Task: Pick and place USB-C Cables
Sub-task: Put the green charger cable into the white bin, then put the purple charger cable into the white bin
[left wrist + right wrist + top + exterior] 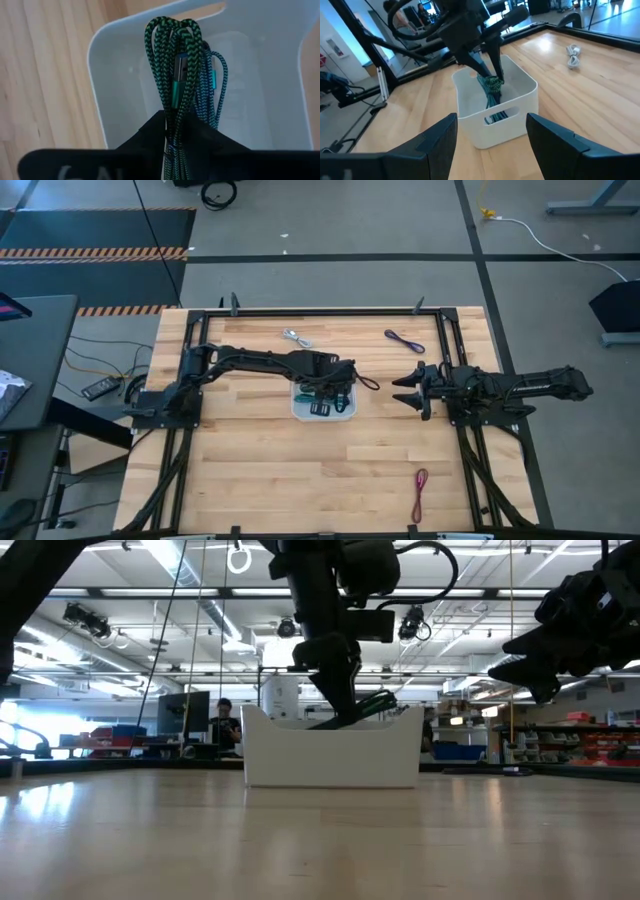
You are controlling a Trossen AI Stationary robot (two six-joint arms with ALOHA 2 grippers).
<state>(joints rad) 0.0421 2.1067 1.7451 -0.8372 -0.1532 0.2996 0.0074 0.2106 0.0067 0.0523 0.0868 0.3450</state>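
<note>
A white bin [300,412] stands at the table's middle. My left gripper [328,395] reaches down into it and is shut on the green cable [172,55]. The green cable also shows in the right wrist view [493,86]. A teal cable [216,82] sits in the bin right beside the green one. My right gripper [405,392] is open and empty, in the air to the right of the bin. A silver-white cable [296,336] and a purple cable [404,340] lie at the far side. A dark red cable [420,493] lies near the front right. My left gripper pinches the green cable's bundled strands [174,107] between its two fingers, several strands together. The fingers [490,62] come from above and point down into the bin. The bundle's looped end [172,27] sticks out beside the fingers at about the bin's rim, and the rest hangs down into the bin. I cannot tell whether it touches the bin's floor.
The bin's walls [330,752] stand around my left gripper's fingers. A black frame [330,311] runs along the table's edges. Bare wood lies in front of the bin. A person shows in the room far behind the table in the low view [225,720].
</note>
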